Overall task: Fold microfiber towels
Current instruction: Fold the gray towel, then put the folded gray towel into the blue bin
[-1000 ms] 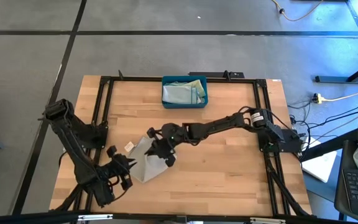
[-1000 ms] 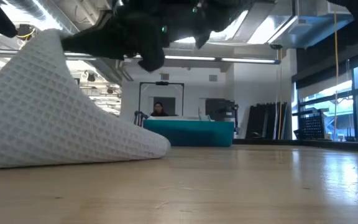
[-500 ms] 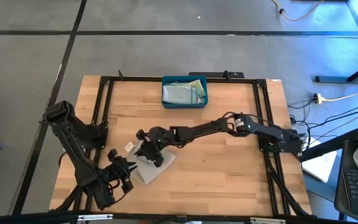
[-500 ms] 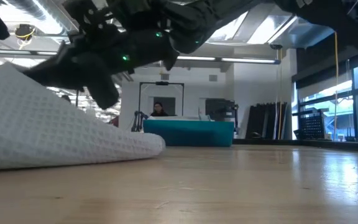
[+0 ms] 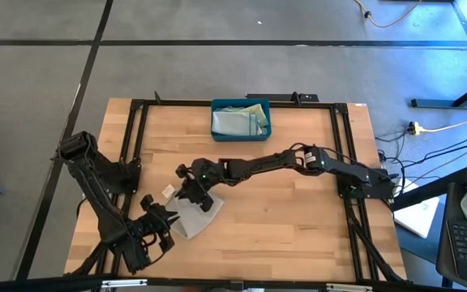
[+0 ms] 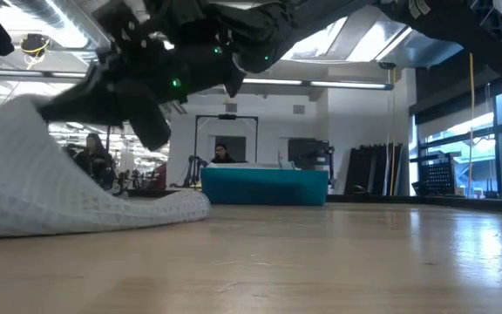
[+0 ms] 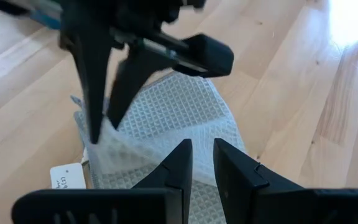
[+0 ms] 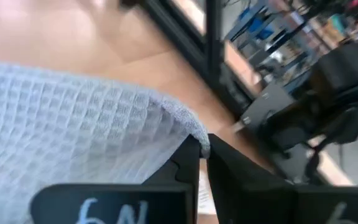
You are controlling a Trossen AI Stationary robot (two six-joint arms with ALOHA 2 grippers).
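Pale grey waffle-weave towel [image 5: 191, 217] lying on the wooden table [image 5: 298, 219] at about 7 o'clock from the table's middle, partly folded over itself, white label [image 5: 169, 191] poking out at its 10 o'clock corner. Left tool [image 5: 162, 221] at the cloth's 9 o'clock edge, fingers [image 7: 180, 163] drawn close together with only a slit between them and holding nothing. Right arm stretched in from 3 o'clock, right tool [image 5: 191, 188] now over the cloth's 12 o'clock corner, fingers [image 8: 188, 155] clamped on a raised fold of the towel [image 8: 67, 134]. Compared with a second ago: carried further toward 9 o'clock, from the cloth's 2 o'clock side across to its top corner; visible cloth outline smaller and more compact. Seen level with the table, towel [image 6: 50, 187] peak now narrower, front edge drawn back and lying flatter on the wood than half a second before, right tool [image 6: 111, 92] hanging just above it. Teal bin [image 5: 241, 120] at 12 o'clock near the far table edge, holding more folded cloths [image 5: 235, 122], unchanged. Seated person [image 6: 223, 154] in the room beyond, behind the bin [image 6: 264, 186].
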